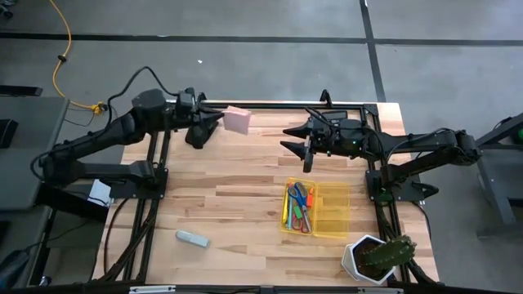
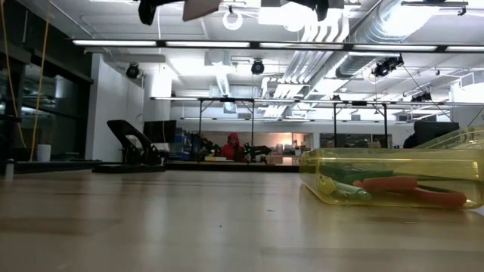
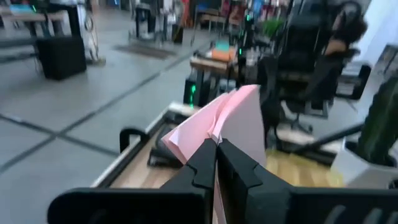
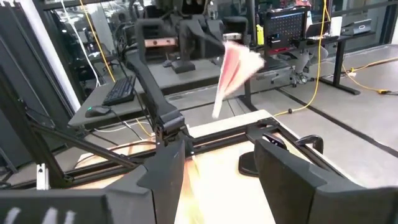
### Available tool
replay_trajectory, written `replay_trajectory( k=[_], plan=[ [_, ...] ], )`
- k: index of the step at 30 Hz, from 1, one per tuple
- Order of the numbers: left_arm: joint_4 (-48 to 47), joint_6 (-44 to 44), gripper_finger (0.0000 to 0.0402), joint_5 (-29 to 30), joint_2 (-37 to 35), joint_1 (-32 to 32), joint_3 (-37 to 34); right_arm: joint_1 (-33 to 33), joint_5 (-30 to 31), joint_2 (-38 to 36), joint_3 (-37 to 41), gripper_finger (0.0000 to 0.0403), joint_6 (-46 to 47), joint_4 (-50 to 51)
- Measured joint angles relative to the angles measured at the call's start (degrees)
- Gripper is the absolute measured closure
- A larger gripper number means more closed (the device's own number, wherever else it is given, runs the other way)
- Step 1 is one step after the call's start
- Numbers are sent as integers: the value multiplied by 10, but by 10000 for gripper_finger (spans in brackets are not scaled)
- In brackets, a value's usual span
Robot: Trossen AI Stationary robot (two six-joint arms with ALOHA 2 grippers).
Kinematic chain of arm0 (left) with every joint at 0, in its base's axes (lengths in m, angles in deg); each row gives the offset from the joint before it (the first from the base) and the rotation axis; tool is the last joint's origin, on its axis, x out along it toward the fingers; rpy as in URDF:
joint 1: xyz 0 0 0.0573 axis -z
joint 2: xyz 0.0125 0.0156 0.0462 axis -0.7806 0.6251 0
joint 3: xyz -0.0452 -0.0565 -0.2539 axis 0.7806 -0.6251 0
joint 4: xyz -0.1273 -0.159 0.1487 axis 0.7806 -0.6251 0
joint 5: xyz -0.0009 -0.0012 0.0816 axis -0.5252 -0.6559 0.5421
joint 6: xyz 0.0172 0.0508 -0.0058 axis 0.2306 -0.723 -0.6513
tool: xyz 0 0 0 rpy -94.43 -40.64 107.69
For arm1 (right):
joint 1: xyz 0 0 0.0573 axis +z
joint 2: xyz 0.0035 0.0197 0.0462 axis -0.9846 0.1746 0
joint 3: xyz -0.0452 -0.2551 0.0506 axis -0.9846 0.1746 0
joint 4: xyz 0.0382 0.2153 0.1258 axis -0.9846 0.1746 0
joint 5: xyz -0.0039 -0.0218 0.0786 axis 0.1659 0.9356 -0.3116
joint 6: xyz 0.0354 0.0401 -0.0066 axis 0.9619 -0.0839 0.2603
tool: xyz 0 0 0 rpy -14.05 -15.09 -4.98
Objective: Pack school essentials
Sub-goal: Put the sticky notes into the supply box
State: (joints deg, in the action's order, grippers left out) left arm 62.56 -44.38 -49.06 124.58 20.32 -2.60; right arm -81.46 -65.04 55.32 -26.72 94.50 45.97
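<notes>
The left gripper [image 1: 214, 119] held the pink sticky-note pad [image 1: 238, 119] between closed fingers, lifted above the far edge of the worktop [image 1: 245, 204]. The right gripper [image 1: 294, 137] hovered nearby, fingers spread apart and empty.

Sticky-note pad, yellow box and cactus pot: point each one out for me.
sticky-note pad [image 1: 238, 120], high view, middle of its pink face.
yellow box [image 1: 332, 214], high view, bare right half.
cactus pot [image 1: 353, 255], high view, white rim.
</notes>
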Motion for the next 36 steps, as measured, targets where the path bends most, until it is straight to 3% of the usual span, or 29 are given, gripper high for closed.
replay_trajectory(
  k=[8,17,21,36],
  plan=[
    [28,16,401,59,7,33,0,0,0,8,0,215,42,-14],
    [60,30,401,79,32,63,1,0,-7,50,0,215,117,-50],
    [81,30,401,102,54,83,0,-3,31,72,-10,212,115,-46],
    [156,53,401,151,117,123,0,-15,27,117,-55,133,164,-39]
  ],
)
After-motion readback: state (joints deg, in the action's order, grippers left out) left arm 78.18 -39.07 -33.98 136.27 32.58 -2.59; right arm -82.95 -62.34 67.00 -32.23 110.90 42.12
